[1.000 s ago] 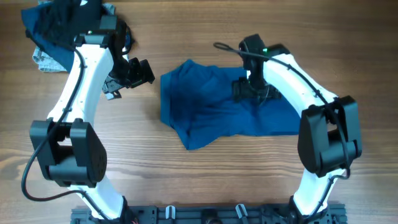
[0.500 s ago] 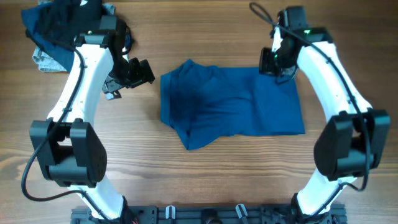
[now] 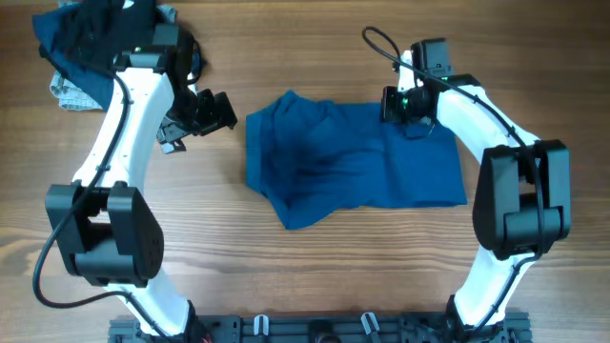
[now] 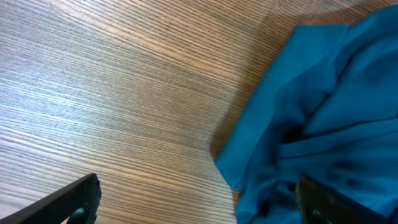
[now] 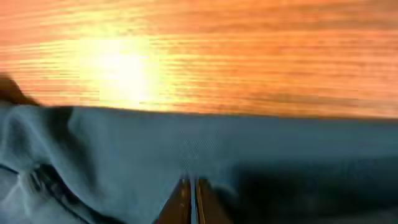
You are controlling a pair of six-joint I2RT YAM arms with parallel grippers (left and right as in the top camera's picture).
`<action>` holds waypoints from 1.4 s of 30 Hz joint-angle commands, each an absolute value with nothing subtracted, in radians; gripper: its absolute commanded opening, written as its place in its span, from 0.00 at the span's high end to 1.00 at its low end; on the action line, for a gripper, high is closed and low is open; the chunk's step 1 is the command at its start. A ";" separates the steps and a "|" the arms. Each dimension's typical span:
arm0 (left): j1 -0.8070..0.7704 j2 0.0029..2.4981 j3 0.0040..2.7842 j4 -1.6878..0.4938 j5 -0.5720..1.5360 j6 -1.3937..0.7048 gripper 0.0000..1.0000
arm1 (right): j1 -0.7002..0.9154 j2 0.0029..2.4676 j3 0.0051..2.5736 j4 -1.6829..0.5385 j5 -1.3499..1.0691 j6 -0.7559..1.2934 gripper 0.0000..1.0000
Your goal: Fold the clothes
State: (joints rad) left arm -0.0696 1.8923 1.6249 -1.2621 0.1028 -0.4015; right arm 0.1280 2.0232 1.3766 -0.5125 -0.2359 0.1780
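A blue garment (image 3: 334,162) lies spread in the middle of the wooden table, rumpled at its left end. My right gripper (image 3: 406,103) is down at the garment's far edge, right of centre. In the right wrist view its fingers (image 5: 191,186) are pressed together with the blue fabric (image 5: 186,143) bunched round their tips. My left gripper (image 3: 217,110) hovers open just left of the garment. In the left wrist view, the left gripper (image 4: 196,202) has its wide-apart fingertips (image 4: 74,196) straddling the cloth's left edge (image 4: 323,93), and nothing is held.
A heap of other clothes (image 3: 76,48), dark blue and grey, sits at the table's far left corner behind the left arm. Bare wood surrounds the garment. The arm bases stand along the near edge.
The right gripper left the middle of the garment, still open, swung towards its far right edge, then came back left along the far edge and shut. The garment's right part now lies flat. The left arm stayed still.
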 commanded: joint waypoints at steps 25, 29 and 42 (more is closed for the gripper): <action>-0.062 1.879 1.621 -1.269 0.115 -0.396 0.00 | -0.005 2.054 1.287 -0.546 -0.461 0.130 0.96; -0.062 1.879 1.621 -1.269 0.115 -0.396 0.00 | -0.008 2.011 1.299 -0.552 -0.458 0.127 0.96; -0.062 1.879 1.621 -1.271 0.115 -0.397 0.00 | -0.037 1.671 1.290 -0.951 -0.324 0.213 0.96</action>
State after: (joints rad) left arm -0.0696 1.8923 1.6249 -1.2720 0.1032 -0.4015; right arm -0.0395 1.6493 1.3266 -0.9329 -0.3344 0.1879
